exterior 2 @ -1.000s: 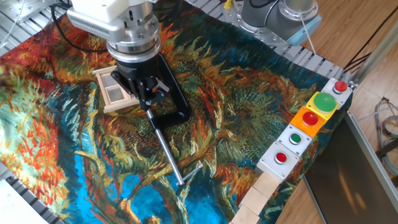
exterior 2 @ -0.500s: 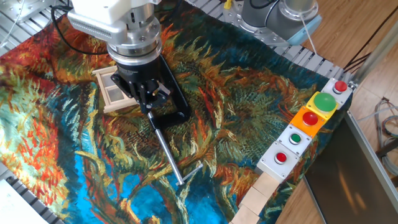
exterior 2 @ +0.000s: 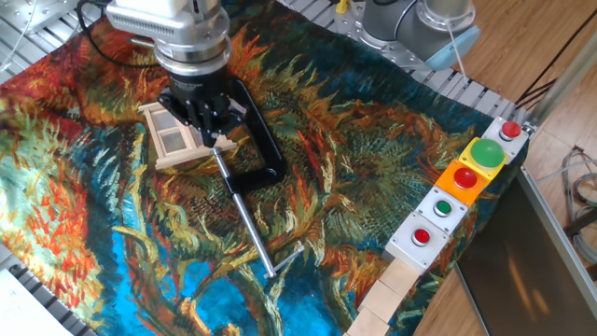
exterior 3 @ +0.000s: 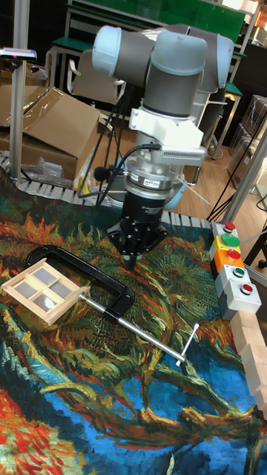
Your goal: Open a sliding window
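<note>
The sliding window (exterior 3: 43,288) lies flat on the painted cloth (exterior 2: 354,177) that covers the counter, close to the counter's far left corner as the fixed view shows it. It is a small light-wood frame with four pale panes set apart by wooden bars. One side of the frame sits inside the mouth of a black C-clamp (exterior 3: 81,276), whose metal screw rod (exterior 3: 141,334) runs away from the window toward the middle of the counter and ends in a short cross handle (exterior 3: 189,343).

The claw (exterior 3: 130,257) hangs above the cloth, clear of the window and holding nothing. In the tall fixed view it sits beyond the clamp's black bar, on the side away from the window, with its dark fingers (exterior 3: 128,259) pointing down and drawn close together; whether they meet fully cannot be told. In the fixed view the claw (exterior 2: 215,137) stands over the window's edge (exterior 2: 175,136) and the clamp's frame, hiding part of both.

Along the counter's right edge stands a row of button boxes (exterior 2: 464,191) with red and green buttons, and pale wooden blocks (exterior 2: 392,291) lie at the near end of that row.
</note>
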Robot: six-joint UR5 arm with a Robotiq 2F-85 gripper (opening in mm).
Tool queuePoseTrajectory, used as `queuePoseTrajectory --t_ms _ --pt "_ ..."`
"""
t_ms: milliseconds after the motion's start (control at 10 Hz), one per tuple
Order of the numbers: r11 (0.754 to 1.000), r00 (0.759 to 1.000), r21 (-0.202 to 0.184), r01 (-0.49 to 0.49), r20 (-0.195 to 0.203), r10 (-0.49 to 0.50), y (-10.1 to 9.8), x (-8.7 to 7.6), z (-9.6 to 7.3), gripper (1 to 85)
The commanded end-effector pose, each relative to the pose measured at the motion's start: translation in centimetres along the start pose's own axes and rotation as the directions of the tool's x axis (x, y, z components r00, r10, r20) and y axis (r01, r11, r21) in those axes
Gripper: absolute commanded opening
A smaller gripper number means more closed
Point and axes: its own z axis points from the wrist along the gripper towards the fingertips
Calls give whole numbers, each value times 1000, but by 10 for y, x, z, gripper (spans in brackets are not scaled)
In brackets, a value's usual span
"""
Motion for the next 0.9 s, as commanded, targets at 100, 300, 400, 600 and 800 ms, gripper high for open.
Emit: queuePoseTrajectory --t_ms 100,300,400,600,800 --pt "1000 999 0 24 -29 -24 -6 17 0 13" --pt "998 996 21 66 -60 -64 -13 24 1 93" --pt "993 990 26 113 -92 -110 -22 32 6 183" --pt "979 970 14 205 -135 -201 -43 49 10 317" --pt "961 951 16 276 -147 -271 -73 70 14 333"
